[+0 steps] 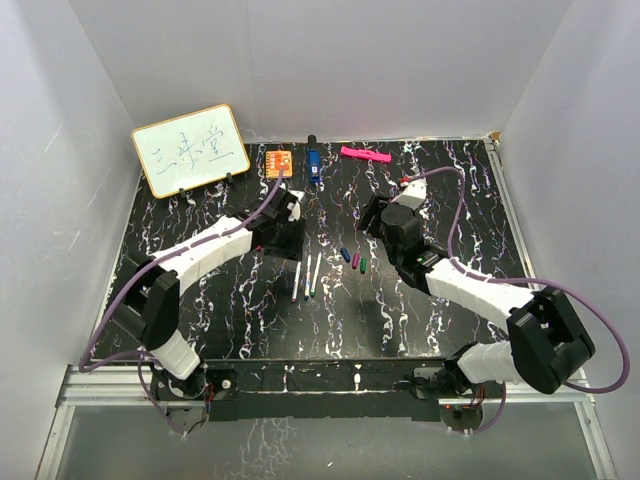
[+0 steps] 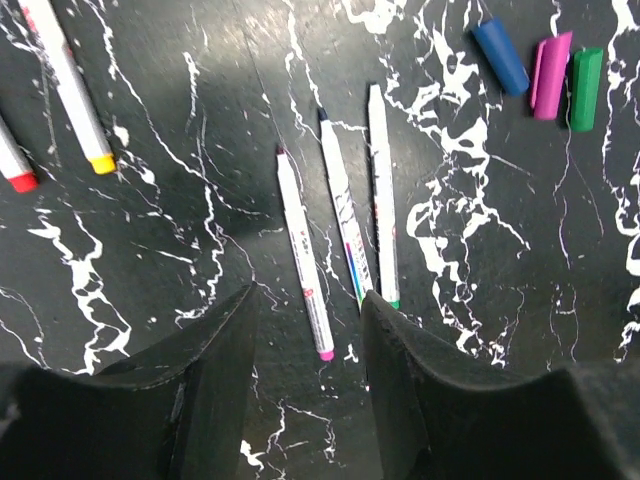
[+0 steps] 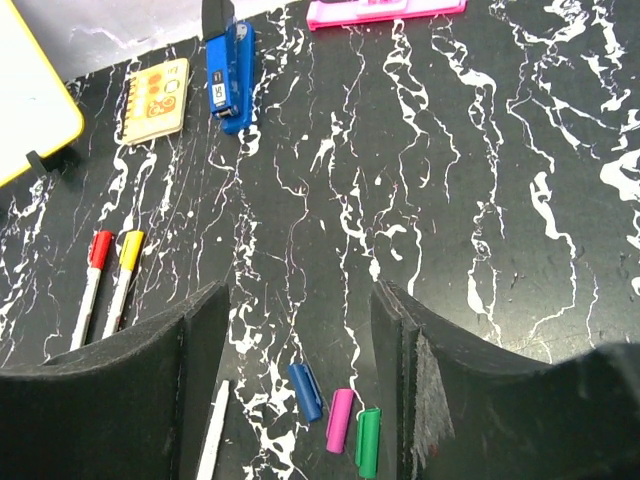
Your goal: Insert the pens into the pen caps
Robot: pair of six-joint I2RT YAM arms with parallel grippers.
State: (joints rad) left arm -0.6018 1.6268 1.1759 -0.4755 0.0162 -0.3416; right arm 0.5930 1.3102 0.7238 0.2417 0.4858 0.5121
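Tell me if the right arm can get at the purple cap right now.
Probably yes. The right gripper hangs open over the purple cap, with nothing between them. The blue cap and green cap lie close beside it, so a clean pinch may be tight.

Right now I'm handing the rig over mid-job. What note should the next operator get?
Left gripper: open, empty, over three bare pens lying side by side.
Right gripper: open, empty, over the blue cap, purple cap and green cap, all lying loose.
Done: red-capped pen and yellow-capped pen, side by side.
Left: cap the three bare pens.
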